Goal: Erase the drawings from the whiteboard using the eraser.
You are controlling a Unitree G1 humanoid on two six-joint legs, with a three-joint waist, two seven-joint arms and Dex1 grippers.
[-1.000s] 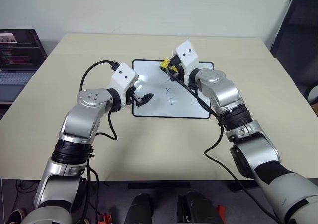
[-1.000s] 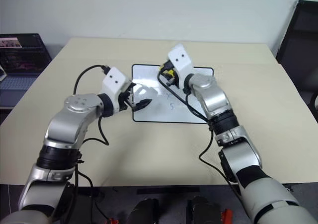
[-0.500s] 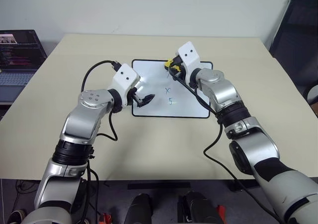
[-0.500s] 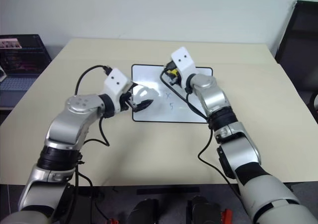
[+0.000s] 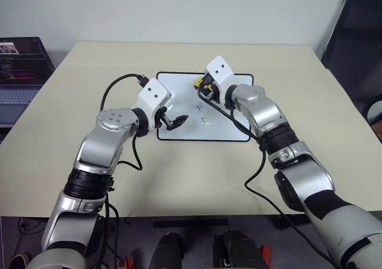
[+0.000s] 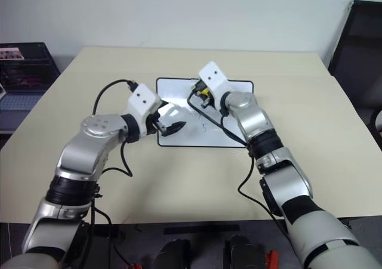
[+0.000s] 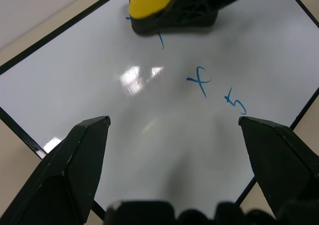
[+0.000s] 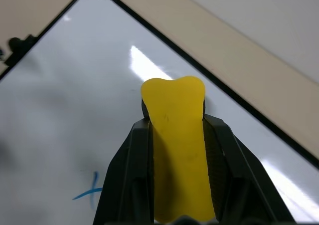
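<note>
eraser [image 8: 178, 150] in right claw [image 8: 177, 135]

Whiteboard [image 5: 179, 135] lies flat at table [image 5: 179, 179] center. Right gripper [image 5: 199, 84] with eraser [image 5: 197, 80] is above the board at 12 o'clock, over the top of the drawings [image 7: 219, 90]; the other 2 marks run toward 6. Left gripper [image 5: 176, 121] is over the board's 9 o'clock edge. Laptop [image 5: 21, 66] beyond the table at 9.

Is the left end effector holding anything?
No, the left end effector is open above the whiteboard with nothing between its fingers.
</note>
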